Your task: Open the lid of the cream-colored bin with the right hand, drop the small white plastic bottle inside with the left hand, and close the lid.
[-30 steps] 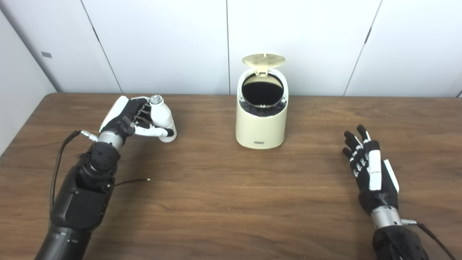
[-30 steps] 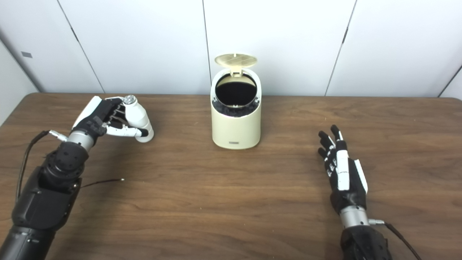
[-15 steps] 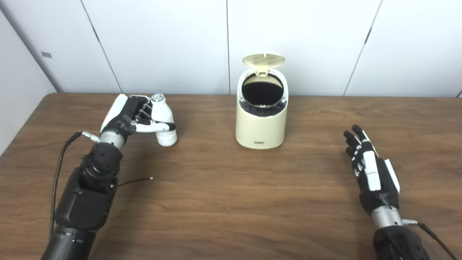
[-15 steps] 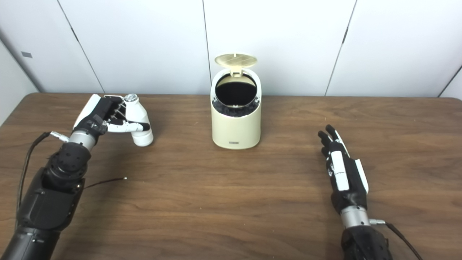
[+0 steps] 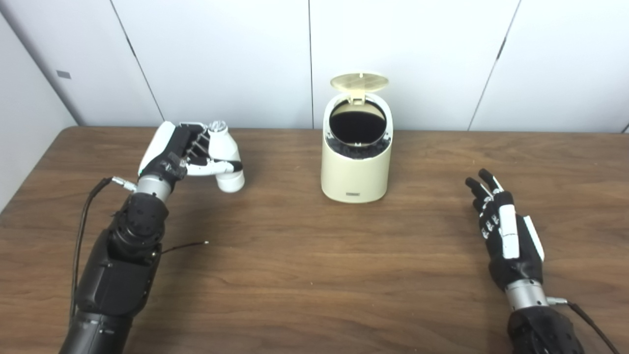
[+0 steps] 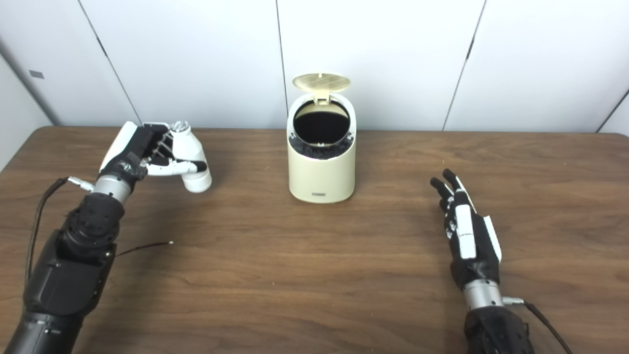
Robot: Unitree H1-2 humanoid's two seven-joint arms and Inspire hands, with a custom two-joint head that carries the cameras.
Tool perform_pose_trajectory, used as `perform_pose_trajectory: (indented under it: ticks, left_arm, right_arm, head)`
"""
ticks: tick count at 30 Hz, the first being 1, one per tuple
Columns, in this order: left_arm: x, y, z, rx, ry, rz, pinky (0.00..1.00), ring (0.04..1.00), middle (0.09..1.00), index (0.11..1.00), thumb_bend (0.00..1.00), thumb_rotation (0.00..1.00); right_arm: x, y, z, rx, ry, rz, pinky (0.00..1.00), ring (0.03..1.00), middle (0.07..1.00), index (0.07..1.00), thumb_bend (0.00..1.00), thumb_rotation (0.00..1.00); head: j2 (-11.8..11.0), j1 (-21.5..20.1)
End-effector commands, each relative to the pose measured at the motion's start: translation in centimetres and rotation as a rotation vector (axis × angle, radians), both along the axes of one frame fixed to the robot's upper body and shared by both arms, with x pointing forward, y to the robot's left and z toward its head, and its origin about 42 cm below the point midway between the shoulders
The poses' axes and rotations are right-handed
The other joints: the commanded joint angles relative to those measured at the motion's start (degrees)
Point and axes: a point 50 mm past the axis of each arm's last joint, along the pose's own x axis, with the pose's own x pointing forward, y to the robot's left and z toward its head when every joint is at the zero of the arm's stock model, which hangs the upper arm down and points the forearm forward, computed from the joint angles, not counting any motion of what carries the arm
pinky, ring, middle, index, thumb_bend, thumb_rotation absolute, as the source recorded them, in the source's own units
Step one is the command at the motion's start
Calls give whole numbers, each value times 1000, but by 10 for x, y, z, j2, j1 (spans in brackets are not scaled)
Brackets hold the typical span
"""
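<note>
The cream-colored bin (image 5: 356,167) stands at the back middle of the wooden table. Its round lid (image 5: 359,81) is flipped up at the back, and the dark opening (image 5: 357,123) shows. My left hand (image 5: 179,156) is shut on the small white plastic bottle (image 5: 225,156), well to the left of the bin. It holds the bottle a little above the table, cap end up and tilted. My right hand (image 5: 506,231) is open and empty, fingers spread, low over the table to the right of the bin.
The brown wooden table (image 5: 314,275) spans the view. A white panelled wall (image 5: 221,54) stands right behind the bin. A thin black cable (image 5: 182,246) trails from my left arm across the table.
My left hand has lifted the bottle slightly and moved it a little right toward the bin. My right hand has shifted only slightly. The bin lid stays up.
</note>
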Motion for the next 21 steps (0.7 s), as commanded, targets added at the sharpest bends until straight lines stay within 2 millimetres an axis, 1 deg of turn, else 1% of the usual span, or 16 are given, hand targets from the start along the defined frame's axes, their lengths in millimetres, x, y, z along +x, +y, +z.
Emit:
perform_pose_trajectory:
  ticks: [1,4,7,8,10,13,21]
  left_arm:
    - [-5,-19,46,-29,-198,-55,366,406,480,505,502,0]
    - [-15,-41,69,-62,-299,-88,349,400,482,510,501,0]
    - [-22,-60,87,-83,-371,-113,332,388,487,508,500,0]
    - [-24,-67,92,-89,-395,-124,302,370,482,529,497,0]
    - [-28,-80,104,-85,-447,-146,274,352,468,545,493,0]
    - [-31,-93,114,-73,-494,-170,270,351,466,549,492,0]
    - [-34,-114,123,-50,-553,-216,265,358,472,544,494,0]
  right_arm:
    - [4,-1,15,-3,-77,8,1000,967,884,936,619,940]
    - [4,1,14,-8,-71,10,1000,961,878,941,638,958]
    - [4,2,13,-12,-70,11,1000,962,876,945,642,967]
    - [4,2,12,-13,-69,13,1000,966,879,944,644,971]
    - [4,3,11,-16,-69,14,1000,968,881,945,647,974]
    - [3,3,11,-20,-69,15,1000,966,881,946,643,987]
    - [4,5,9,-11,-66,15,1000,969,878,948,637,985]
  head:
    - [-5,0]
    - [-9,-1]
    - [-11,-3]
    - [-11,-3]
    - [-13,-2]
    - [-15,-4]
    - [-20,-7]
